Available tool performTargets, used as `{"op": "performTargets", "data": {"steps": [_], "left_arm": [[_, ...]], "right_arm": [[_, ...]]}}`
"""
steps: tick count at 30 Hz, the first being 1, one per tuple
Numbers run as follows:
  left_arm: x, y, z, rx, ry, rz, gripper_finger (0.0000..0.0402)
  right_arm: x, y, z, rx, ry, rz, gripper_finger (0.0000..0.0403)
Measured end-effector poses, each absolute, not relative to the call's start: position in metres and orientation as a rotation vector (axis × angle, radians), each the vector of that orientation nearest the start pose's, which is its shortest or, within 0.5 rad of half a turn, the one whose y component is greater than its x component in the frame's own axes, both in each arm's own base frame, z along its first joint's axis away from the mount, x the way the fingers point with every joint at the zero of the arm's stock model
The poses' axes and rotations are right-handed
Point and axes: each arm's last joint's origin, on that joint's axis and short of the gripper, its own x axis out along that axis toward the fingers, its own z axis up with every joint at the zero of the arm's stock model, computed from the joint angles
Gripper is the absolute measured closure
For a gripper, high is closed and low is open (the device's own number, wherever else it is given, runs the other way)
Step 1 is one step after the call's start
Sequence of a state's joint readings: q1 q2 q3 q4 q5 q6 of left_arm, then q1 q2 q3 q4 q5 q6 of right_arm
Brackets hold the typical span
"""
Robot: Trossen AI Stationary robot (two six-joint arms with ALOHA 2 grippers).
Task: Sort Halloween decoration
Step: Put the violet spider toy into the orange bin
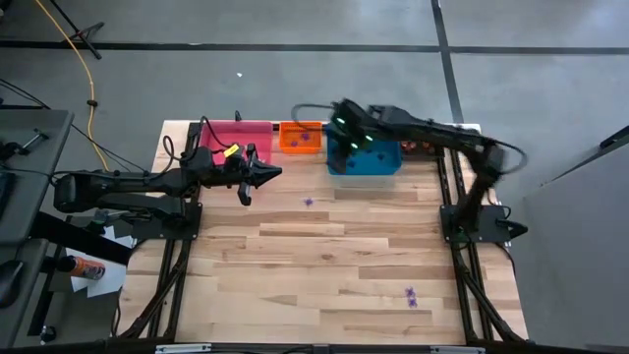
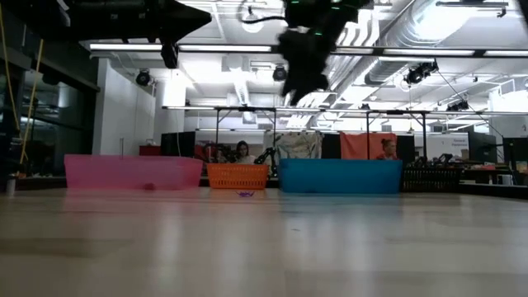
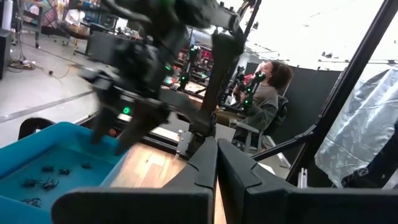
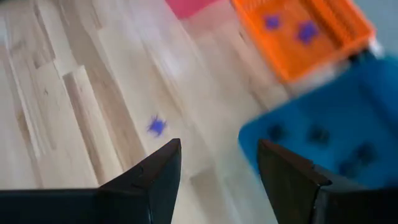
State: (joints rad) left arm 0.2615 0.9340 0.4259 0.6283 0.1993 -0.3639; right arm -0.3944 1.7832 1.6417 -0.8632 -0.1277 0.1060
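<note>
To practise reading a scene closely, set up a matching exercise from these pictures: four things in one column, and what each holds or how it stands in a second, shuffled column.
Column 1
1. blue bin
2. orange bin
3. left gripper
4. right gripper

Column 2
A. purple trinkets inside
B. fingers open, nothing between them
C. dark trinkets inside
D. fingers shut, holding nothing

Pairs: 1-C, 2-A, 3-D, 4-B

In the right wrist view, purple trinkets lie in the orange bin and dark trinkets in the blue one.
</note>
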Motion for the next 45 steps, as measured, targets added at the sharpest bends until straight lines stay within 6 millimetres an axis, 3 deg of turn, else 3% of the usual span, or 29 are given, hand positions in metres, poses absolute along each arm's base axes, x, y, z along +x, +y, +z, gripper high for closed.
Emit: {"op": "performTargets", "data": {"steps": [4, 8, 14, 28, 33, 38, 45], "left_arm": [[0.196, 0.047, 0.26, -0.336, -0.121, 0.041, 0.0401], [0.197, 0.047, 0.259, -0.339, -0.109, 0.043, 0.0401], [0.197, 0.047, 0.257, -0.343, -0.095, 0.046, 0.0401], [0.197, 0.047, 0.257, -0.287, -0.091, 0.052, 0.0401], [0.204, 0.049, 0.247, -0.348, 0.007, 0.105, 0.0401], [0.232, 0.054, 0.241, -0.328, 0.304, 0.186, 0.0379], [0.285, 0.059, 0.217, -0.198, 0.644, 0.159, 0.0293]], "right_arm": [[0.304, -0.103, 0.285, 0.458, 0.818, -0.282, 0.0199], [0.271, -0.066, 0.278, 0.525, 0.566, -0.184, 0.0199], [0.251, -0.031, 0.269, 0.28, 0.239, -0.025, 0.0199], [0.25, -0.023, 0.261, 0.256, 0.215, -0.029, 0.0199], [0.25, -0.023, 0.261, 0.255, 0.207, -0.031, 0.0199], [0.251, -0.024, 0.266, 0.248, 0.158, -0.053, 0.0199], [0.251, -0.025, 0.268, 0.282, 0.135, -0.064, 0.0199]]}}
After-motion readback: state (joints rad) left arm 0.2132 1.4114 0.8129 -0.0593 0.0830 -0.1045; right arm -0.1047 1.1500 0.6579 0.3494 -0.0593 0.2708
